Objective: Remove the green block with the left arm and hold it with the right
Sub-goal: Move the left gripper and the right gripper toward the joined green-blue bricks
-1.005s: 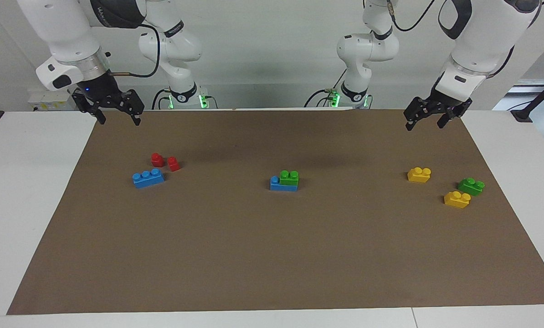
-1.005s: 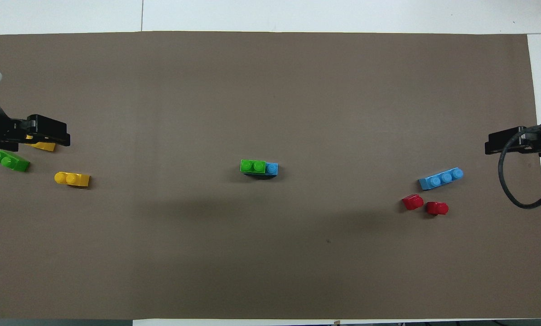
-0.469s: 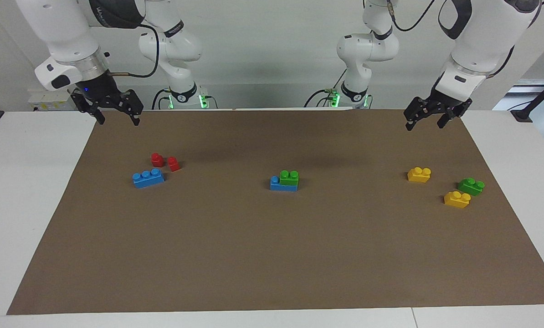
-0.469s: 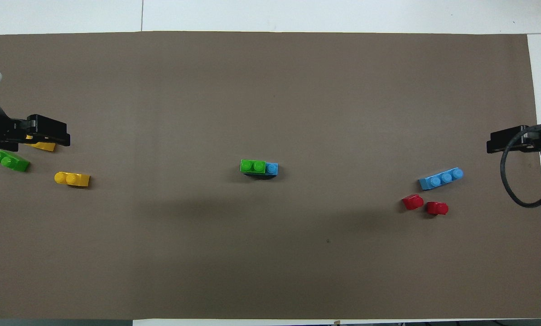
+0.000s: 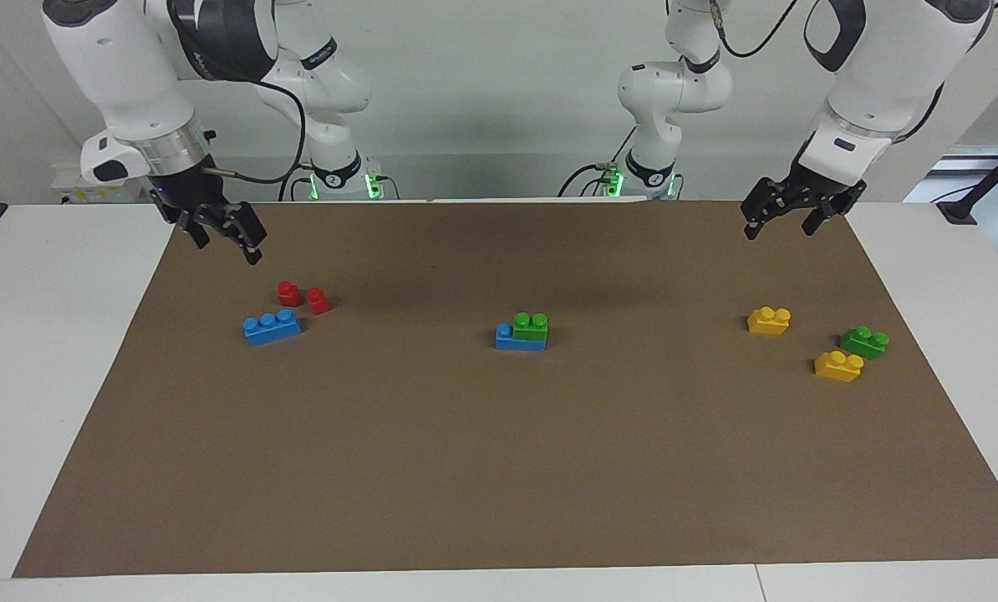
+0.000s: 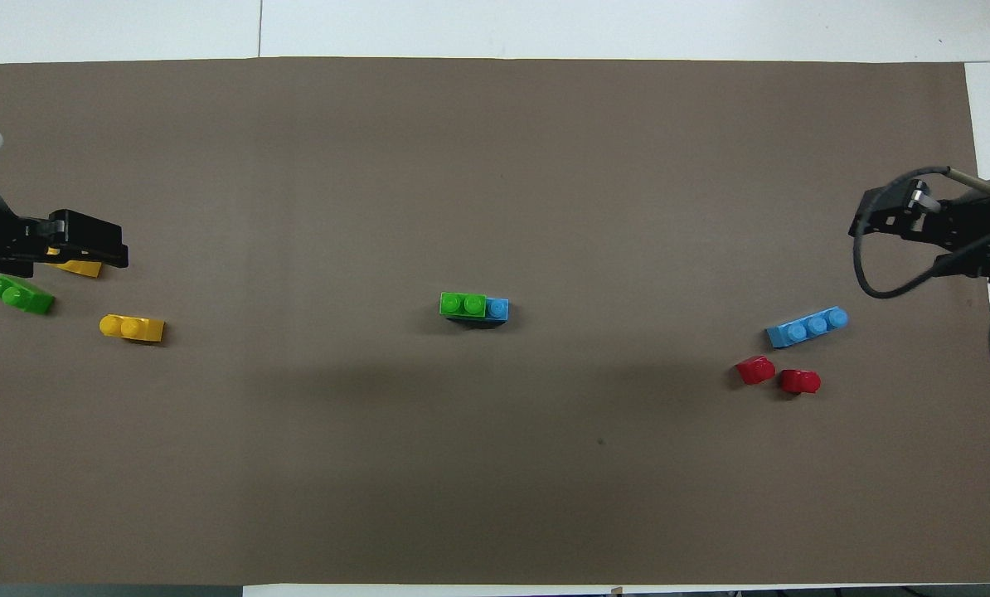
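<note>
My right gripper [image 5: 225, 241] hangs with its fingers spread apart over the brown mat [image 5: 499, 468] at my right arm's end, above the two red blocks [image 5: 302, 297] and the loose blue brick [image 5: 272, 326] — I judge it is placed to go in first and pin the base. My left gripper [image 5: 791, 216] waits with its fingers apart over the mat's corner at its own end, near the yellow bricks [image 5: 769, 320]. The green block [image 5: 531, 326] sits mid-mat, pressed onto one end of a blue brick [image 5: 507, 338] — bright green, two round studs, shorter than its base, one blue stud left bare.
</note>
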Available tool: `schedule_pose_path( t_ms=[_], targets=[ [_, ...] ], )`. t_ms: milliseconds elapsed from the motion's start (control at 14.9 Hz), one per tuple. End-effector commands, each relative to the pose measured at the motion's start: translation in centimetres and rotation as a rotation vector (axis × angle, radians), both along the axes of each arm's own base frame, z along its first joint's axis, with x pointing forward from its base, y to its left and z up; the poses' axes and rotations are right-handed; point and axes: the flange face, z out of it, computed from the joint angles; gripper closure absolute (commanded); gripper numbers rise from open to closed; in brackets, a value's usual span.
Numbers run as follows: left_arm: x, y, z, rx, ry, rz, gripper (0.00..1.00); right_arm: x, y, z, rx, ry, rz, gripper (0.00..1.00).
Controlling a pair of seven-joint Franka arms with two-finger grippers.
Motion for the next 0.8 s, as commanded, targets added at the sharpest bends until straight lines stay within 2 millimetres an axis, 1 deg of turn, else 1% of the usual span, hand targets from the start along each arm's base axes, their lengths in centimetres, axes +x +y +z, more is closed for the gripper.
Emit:
schedule_pose_path(
  t_ms=[0, 67, 134, 201, 268, 335, 402, 469, 536, 670, 737],
  targets=[
    [-1.0, 0.1, 0.1, 0.018, -0.001, -0.002, 0.0, 1.1, 3.1, -2.8, 0.072, 0.05, -0.269, 0.0],
    [-1.1, -0.1, 0.0, 0.018, -0.001, 0.027, 0.0, 1.5, 5.2, -3.7, 0.12, 0.074, -0.408, 0.0],
    [-1.3, -0.3, -0.2, 0.018, -0.006, 0.082, 0.0, 2.1, 6.4, -4.7, 0.175, 0.106, -0.548, 0.0],
    [-1.6, -1.7, -0.7, 0.015, -0.017, 0.135, 0.0, 2.5, 7.6, -5.5, 0.224, 0.135, -0.664, 0.0],
    [-2.1, -3.0, -1.3, 0.012, -0.024, 0.184, 0.0, 3.0, 9.3, -6.3, 0.255, 0.156, -0.741, 0.0],
    [-2.6, -4.2, -2.1, 0.011, -0.026, 0.238, 0.0, 3.3, 10.5, -7.1, 0.273, 0.166, -0.807, 0.0],
    [-3.2, -5.5, -2.5, 0.008, -0.031, 0.283, 0.0, 3.7, 11.7, -7.9, 0.284, 0.174, -0.866, 0.0],
    [-3.7, -6.4, -3.0, 0.007, -0.032, 0.332, 0.0, 3.8, 12.8, -9.0, 0.293, 0.185, -0.911, 0.0],
    [-4.0, -7.4, -3.3, 0.004, -0.03, 0.382, 0.0, 3.9, 13.4, -10.0, 0.309, 0.201, -0.943, 0.0],
    [-4.9, -9.8, -4.2, -0.003, -0.031, 0.518, 0.0, 3.9, 14.6, -12.2, 0.333, 0.246, -0.955, 0.01],
    [-5.3, -11.3, -5.0, -0.012, -0.036, 0.61, 0.0, 3.9, 15.5, -13.1, 0.336, 0.265, -0.952, 0.01]
  ],
)
